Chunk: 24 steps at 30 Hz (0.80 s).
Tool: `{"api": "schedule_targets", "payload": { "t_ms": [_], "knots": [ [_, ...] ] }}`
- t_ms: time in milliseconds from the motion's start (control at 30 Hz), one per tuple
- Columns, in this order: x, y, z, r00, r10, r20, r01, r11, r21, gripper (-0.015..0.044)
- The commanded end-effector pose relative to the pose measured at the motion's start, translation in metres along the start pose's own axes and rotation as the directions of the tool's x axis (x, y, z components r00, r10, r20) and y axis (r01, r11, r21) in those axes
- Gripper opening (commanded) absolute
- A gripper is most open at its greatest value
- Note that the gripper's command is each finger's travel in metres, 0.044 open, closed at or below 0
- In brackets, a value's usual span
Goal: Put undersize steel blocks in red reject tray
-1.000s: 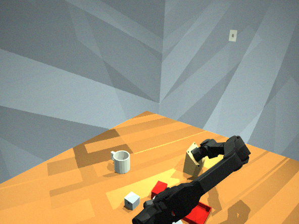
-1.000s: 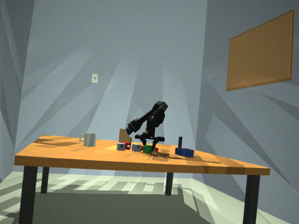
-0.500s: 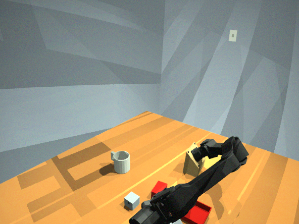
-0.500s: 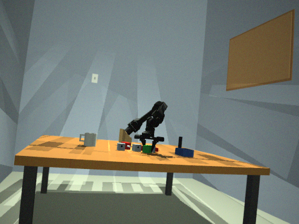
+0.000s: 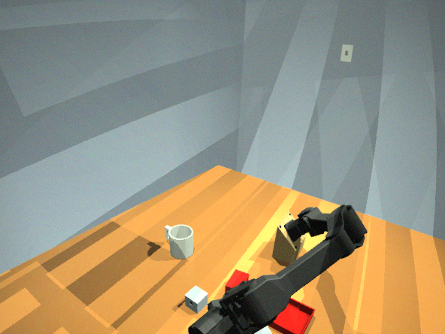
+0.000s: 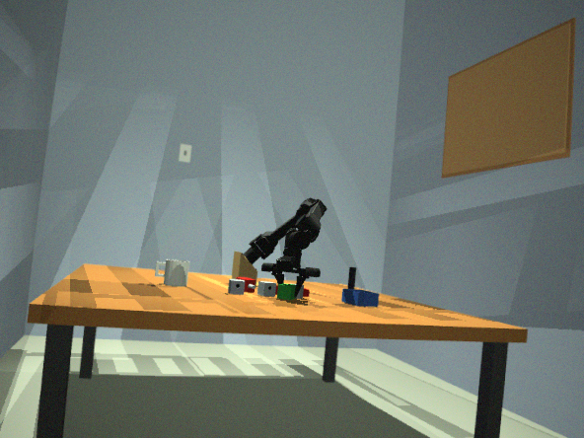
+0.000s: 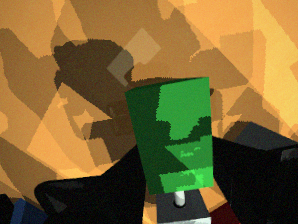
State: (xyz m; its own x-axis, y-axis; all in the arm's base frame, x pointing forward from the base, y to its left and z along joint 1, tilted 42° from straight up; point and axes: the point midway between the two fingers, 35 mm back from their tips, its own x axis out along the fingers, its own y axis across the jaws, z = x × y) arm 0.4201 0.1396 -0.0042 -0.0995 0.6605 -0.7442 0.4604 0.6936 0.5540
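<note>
Lower centre of the wrist view, the pincer (image 6: 289, 291) (image 7: 169, 139), part-open, grips the green gauge (image 6: 286, 291) (image 7: 175, 135): a shaded, blocky handle, its pale pin (image 7: 179, 198) pointing at a dark-holed steel block (image 7: 184, 212)!

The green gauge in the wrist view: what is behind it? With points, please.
Below the green gauge (image 6: 286, 292) (image 7: 181, 135), its pale pin (image 7: 179, 198) meets the dark hole in a steel block (image 7: 184, 214). The green body covers the tabletop behind it, and how deep the pin sits cannot be seen.
</note>
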Motion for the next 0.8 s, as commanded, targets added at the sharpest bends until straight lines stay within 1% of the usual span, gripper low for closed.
{"api": "schedule_targets", "payload": {
  "t_ms": [0,767],
  "knots": [
    [-0.0027,-0.0003,0.0031,1.0,0.0,0.009,0.0,1.0,-0.005,0.0],
    [-0.0029,0.0005,0.0103,1.0,0.0,0.01,0.0,1.0,-0.005,0.0]
  ]
}}
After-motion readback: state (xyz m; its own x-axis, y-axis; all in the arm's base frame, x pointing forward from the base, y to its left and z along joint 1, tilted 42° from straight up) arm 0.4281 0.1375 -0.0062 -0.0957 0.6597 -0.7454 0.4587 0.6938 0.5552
